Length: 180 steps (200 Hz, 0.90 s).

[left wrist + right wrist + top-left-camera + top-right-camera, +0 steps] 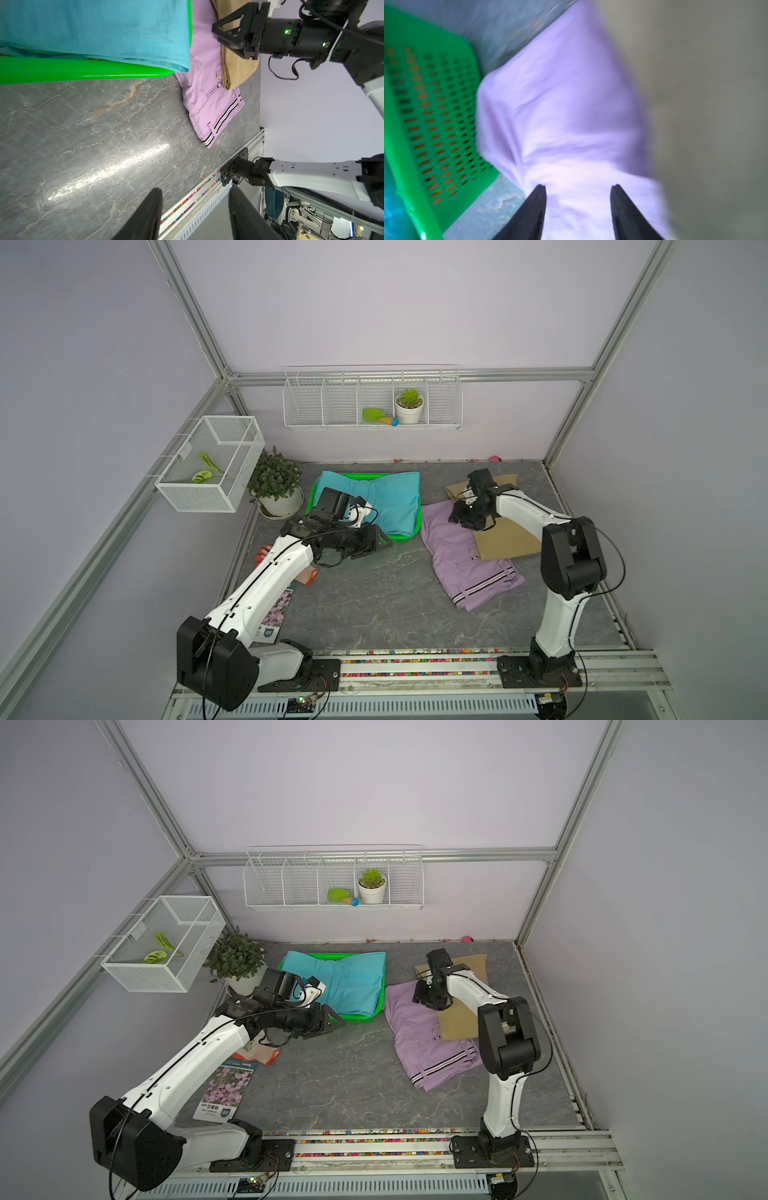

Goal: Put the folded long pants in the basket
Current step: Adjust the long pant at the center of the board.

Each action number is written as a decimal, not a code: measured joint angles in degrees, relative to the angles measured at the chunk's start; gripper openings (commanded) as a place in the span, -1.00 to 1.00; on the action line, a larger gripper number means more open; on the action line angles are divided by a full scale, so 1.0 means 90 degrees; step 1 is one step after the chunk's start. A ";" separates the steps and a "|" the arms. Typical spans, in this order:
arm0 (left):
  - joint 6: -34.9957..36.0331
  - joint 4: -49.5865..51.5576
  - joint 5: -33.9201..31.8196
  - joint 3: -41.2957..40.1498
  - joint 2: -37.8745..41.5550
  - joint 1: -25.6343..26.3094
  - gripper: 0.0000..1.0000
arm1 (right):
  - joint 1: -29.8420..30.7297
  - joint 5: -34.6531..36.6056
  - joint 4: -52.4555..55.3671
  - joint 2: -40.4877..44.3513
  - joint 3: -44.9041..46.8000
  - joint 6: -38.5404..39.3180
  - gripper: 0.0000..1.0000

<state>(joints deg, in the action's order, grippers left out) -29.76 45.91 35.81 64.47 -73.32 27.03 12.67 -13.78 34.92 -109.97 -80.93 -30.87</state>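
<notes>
While teal pants (390,497) overlie the basket (399,537), packet (224,1090) print is unreadable.

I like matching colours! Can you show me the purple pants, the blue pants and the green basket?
purple pants (453,560), in a top view, middle of the folded cloth.
blue pants (390,502), in a top view, middle of the top fold.
green basket (83,70), left wrist view, on its smooth rim.

Grey tabletop (374,605) w/ basket (397,537), lilac pants (465,568), plant pot (282,504), glove (262,1052), booklet (226,1088).
</notes>
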 measured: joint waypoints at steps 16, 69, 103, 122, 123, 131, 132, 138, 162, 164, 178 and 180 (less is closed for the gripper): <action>-0.0070 -0.0029 -0.0032 -0.0083 0.0078 0.0172 0.12 | -0.0522 -0.0005 0.0100 0.0070 0.0187 0.0185 0.09; -0.0291 -0.0010 -0.0160 -0.0214 0.0160 0.0440 0.13 | -0.1015 0.0794 0.0529 0.0036 0.0221 0.0731 0.13; -0.0345 0.0032 -0.0165 -0.0214 0.0350 0.0738 0.13 | -0.1528 0.1321 0.0716 0.0255 0.0267 0.0843 0.18; -0.0452 0.0015 -0.0170 -0.0260 0.0440 0.0952 0.18 | -0.1763 0.1302 0.0741 0.0668 0.0525 0.0843 0.20; -0.0452 0.0007 -0.0170 -0.0265 0.0442 0.0959 0.18 | -0.1768 0.1292 0.0746 0.0716 0.0551 0.0843 0.20; -0.0505 -0.0051 -0.0187 -0.0330 0.0476 0.1069 0.21 | -0.1768 0.1173 0.0738 0.0993 0.0738 0.0838 0.20; -0.0512 -0.0056 -0.0194 -0.0335 0.0478 0.1078 0.22 | -0.1763 0.1149 0.0736 0.1039 0.0775 0.0840 0.20; -0.0590 -0.0117 -0.0228 -0.0389 0.0488 0.1178 0.23 | -0.1734 0.1032 0.0738 0.1265 0.0930 0.0838 0.21; -0.0986 -0.0573 -0.0381 -0.0617 0.0359 0.1809 0.23 | -0.1591 0.0636 0.0712 0.2229 0.1676 0.0831 0.22; -0.1035 -0.0631 -0.0391 -0.0634 0.0313 0.1889 0.23 | -0.1586 0.0634 0.0712 0.2300 0.1736 0.0831 0.22; -0.1350 -0.1100 -0.0503 -0.0697 -0.0024 0.2368 0.25 | -0.1586 0.0549 0.0699 0.2667 0.2123 0.0814 0.21; -0.1396 -0.1178 -0.0522 -0.0707 -0.0078 0.2438 0.25 | -0.1588 0.0537 0.0695 0.2693 0.2159 0.0814 0.21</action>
<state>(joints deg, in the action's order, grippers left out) -42.33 35.31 31.11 58.11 -74.02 48.97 -1.63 -8.95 41.17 -85.73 -61.49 -23.55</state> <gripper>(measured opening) 0.621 0.607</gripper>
